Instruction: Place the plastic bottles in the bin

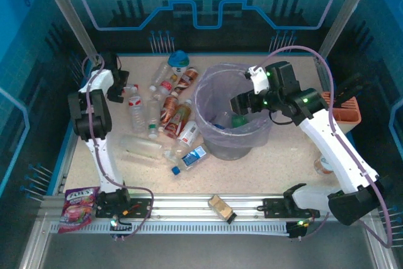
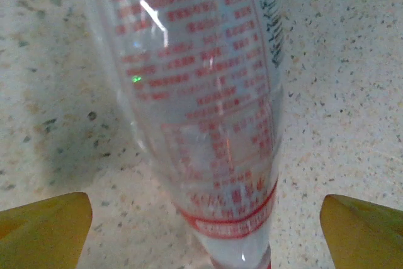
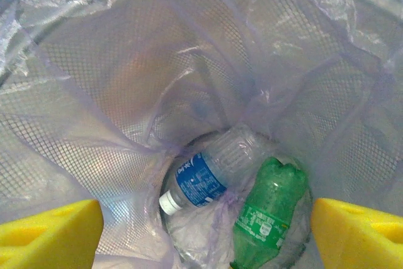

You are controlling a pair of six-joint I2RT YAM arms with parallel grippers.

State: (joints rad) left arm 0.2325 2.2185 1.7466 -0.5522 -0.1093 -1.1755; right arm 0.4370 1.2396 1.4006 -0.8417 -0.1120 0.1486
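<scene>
Top external view shows the left gripper (image 1: pixel 118 89) at the far left of the surface (image 1: pixel 283 174), just beside a clear red-labelled bottle (image 1: pixel 134 104) on the left edge of the bottle cluster (image 1: pixel 171 113). The right gripper (image 1: pixel 242 104) hangs over the mouth of the bin (image 1: pixel 234 148), right of that cluster. With one arm over the bin, a second arm carrying a bottle there could knock into it, and a low sweep could scatter the tightly packed bottles. Left wrist view has the gripper wide open and gripping nothing, its yellow fingertips (image 2: pixel 44 231) well apart on either side of the clear red-printed bottle, probably the same one. The bottle is smooth, round and thin-walled, so jaws closing off-centre or on the tapered neck end could make it roll away or squirt out. A hard squeeze could also buckle it and loosen the hold. Right wrist view looks straight down into the bin, where a blue-labelled bottle (image 3: pixel 201 181) and a green bottle (image 3: pixel 267 212) lie at the bottom. This gripper is also spread open and empty. The loose lavender liner (image 3: pixel 94 92) bunches close around it, so a fingertip (image 3: pixel 359 234) could catch a fold, drag the bag up or tip the light bin.
</scene>
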